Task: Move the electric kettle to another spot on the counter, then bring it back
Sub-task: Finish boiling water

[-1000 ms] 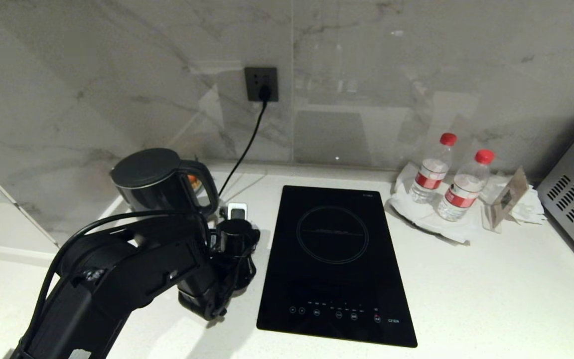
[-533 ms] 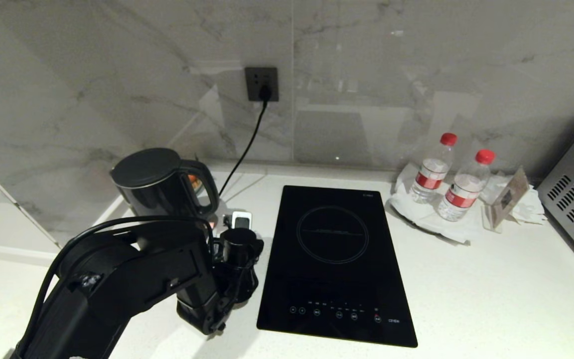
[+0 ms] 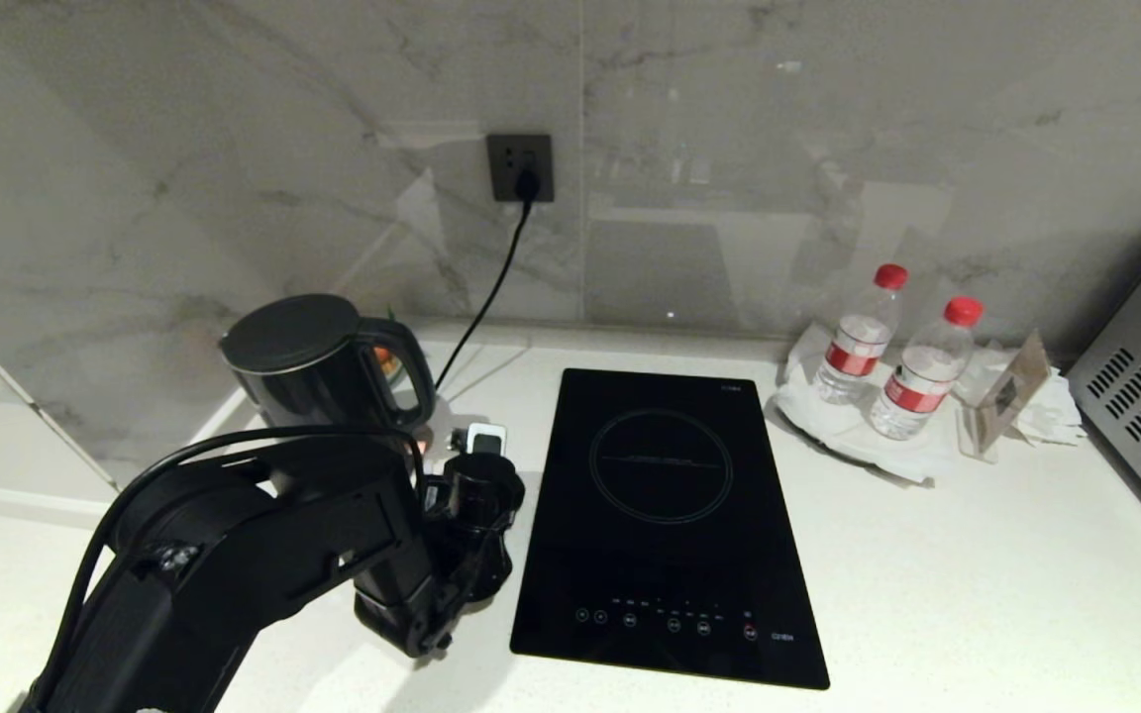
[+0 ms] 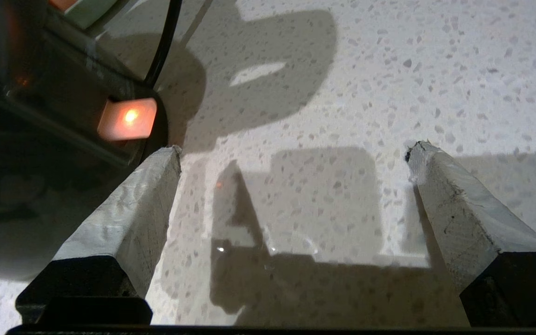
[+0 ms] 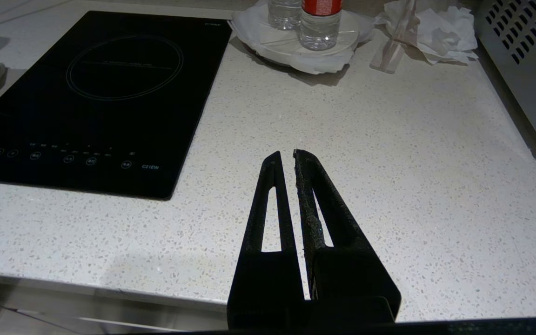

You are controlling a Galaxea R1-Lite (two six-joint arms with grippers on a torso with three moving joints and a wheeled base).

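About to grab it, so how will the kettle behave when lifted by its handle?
The kettle looks rigid, and its loop handle gives a secure hold. Its glossy body is probably slippery. Being tall, it may tip if nudged high. How full it is can't be seen, so its weight is uncertain.

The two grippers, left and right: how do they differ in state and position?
The left gripper stands wide open with pale fingers, while the right gripper has its black fingers shut together. The left gripper is close above the white speckled counter beside the glossy black electric kettle; the right gripper is parked near the counter's front edge, far from the kettle. Both hold nothing.
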